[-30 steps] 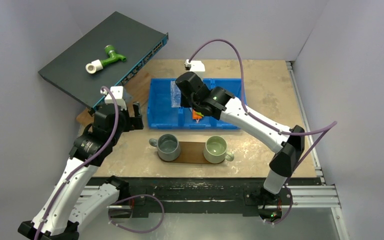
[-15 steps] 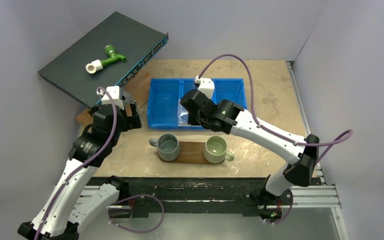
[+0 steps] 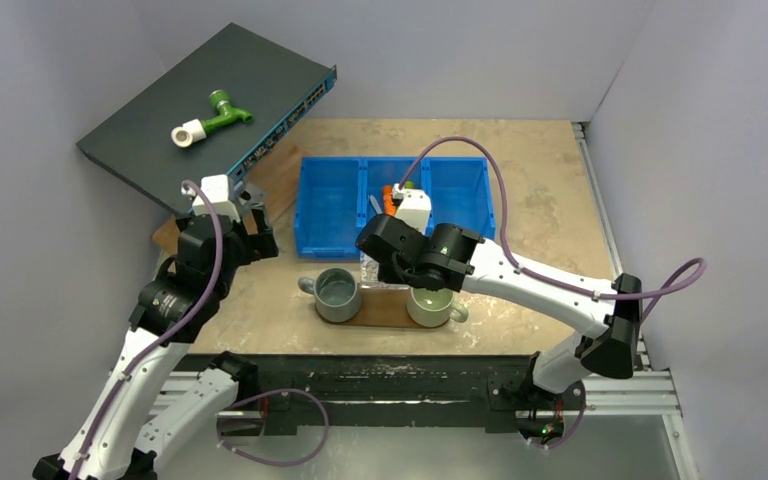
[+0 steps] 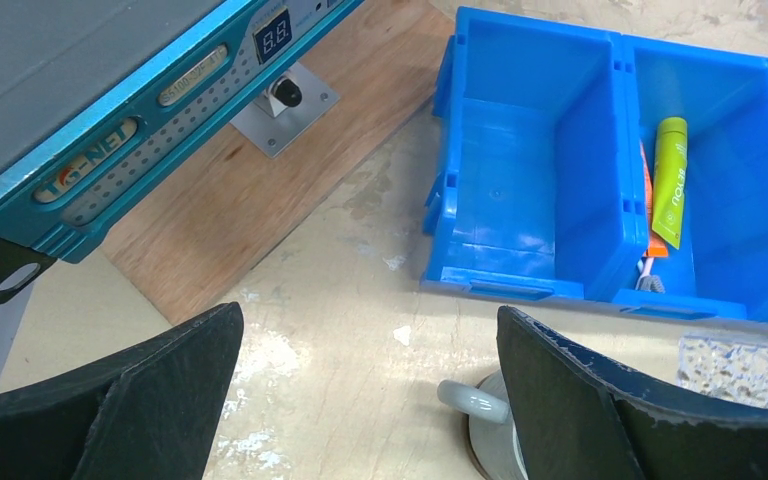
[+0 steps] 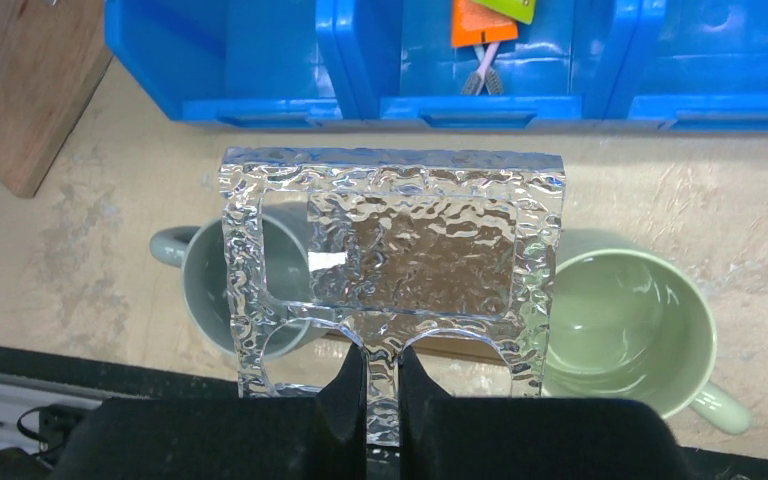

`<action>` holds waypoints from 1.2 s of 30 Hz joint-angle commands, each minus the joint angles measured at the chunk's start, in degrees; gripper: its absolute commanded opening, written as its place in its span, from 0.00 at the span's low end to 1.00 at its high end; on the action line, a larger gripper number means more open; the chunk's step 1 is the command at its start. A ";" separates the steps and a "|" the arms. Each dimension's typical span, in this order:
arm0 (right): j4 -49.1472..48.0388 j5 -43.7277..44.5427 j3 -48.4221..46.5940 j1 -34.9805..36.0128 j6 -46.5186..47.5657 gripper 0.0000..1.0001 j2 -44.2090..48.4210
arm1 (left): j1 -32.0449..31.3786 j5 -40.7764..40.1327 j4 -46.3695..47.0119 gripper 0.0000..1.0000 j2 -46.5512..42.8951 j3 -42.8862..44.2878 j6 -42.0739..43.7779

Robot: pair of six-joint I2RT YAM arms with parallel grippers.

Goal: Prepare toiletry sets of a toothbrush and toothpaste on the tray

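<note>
The lime-green tube and the orange tube lie in the middle compartment of the blue bin. Two toothbrush heads stick out beneath the tubes there. The dark-brown oval tray lies in front of the bin with two mugs standing on it. My right gripper is shut on the lower edge of a clear textured plastic piece and holds it above the tray, between the mugs. My left gripper is open and empty, above bare table left of the bin.
A grey mug and a green mug stand on the tray's two ends. A dark network switch with a green-and-white pipe fitting leans at the back left over a rectangular wooden board.
My right arm has drawn back from the blue bin toward the mugs, carrying the clear plastic piece. The left arm has shifted slightly.
</note>
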State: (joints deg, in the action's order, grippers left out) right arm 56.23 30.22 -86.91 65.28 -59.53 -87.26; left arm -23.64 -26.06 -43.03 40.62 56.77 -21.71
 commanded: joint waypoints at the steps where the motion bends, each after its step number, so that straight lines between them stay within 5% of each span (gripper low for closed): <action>1: 0.17 0.10 0.75 1.93 -4.46 0.00 2.19 | 0.44 -1.22 0.23 0.97 -0.54 1.59 -0.76; 36: -0.37 -2.35 6.93 4.95 -10.70 0.00 -1.99 | 0.44 -0.79 0.18 0.97 -1.15 1.60 -0.88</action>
State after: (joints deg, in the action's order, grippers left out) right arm 56.93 27.40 -80.23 69.87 -68.25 -88.36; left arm -23.64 -26.26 -43.88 39.86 56.80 -21.96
